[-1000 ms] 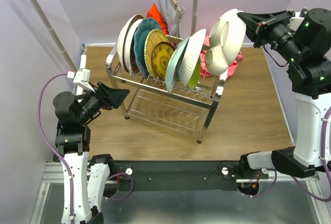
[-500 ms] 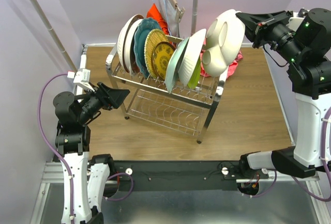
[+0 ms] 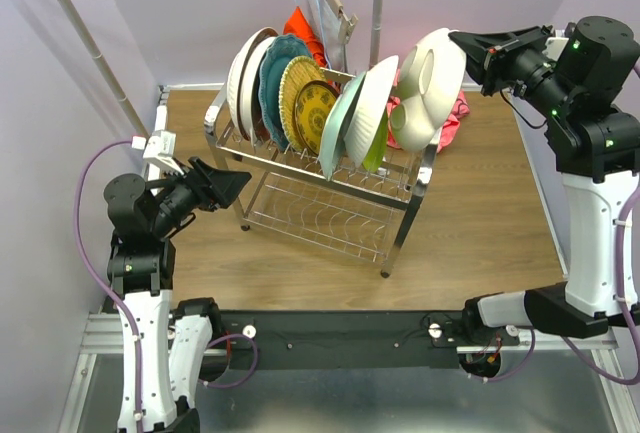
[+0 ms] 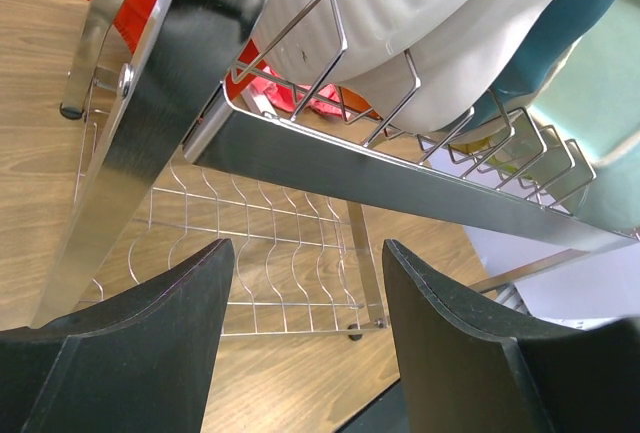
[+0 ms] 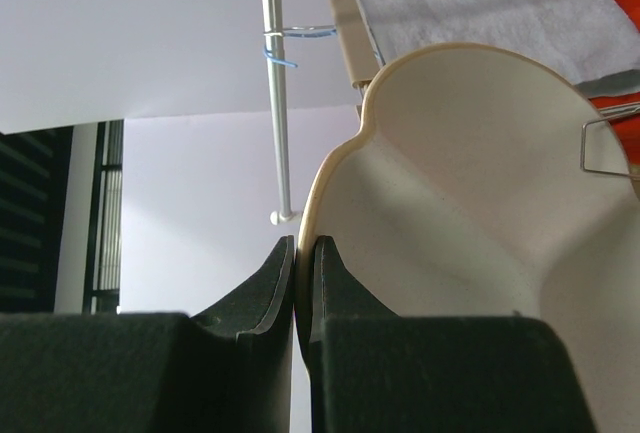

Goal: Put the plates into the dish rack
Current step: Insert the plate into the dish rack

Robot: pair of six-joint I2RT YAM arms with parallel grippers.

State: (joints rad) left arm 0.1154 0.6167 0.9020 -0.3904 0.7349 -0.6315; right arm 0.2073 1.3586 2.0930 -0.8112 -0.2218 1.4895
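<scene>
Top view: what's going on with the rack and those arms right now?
The right gripper is pinching the rim of a white divided plate, holding it tilted at the right end of the dish rack. I can't tell whether it has reached a slot. Several other plates stand on edge in the top tier. The left gripper hangs open by the rack's left end, holding nothing.

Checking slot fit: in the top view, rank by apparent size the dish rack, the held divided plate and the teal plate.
dish rack
divided plate, though raised nearer the camera
teal plate, partly hidden
</scene>
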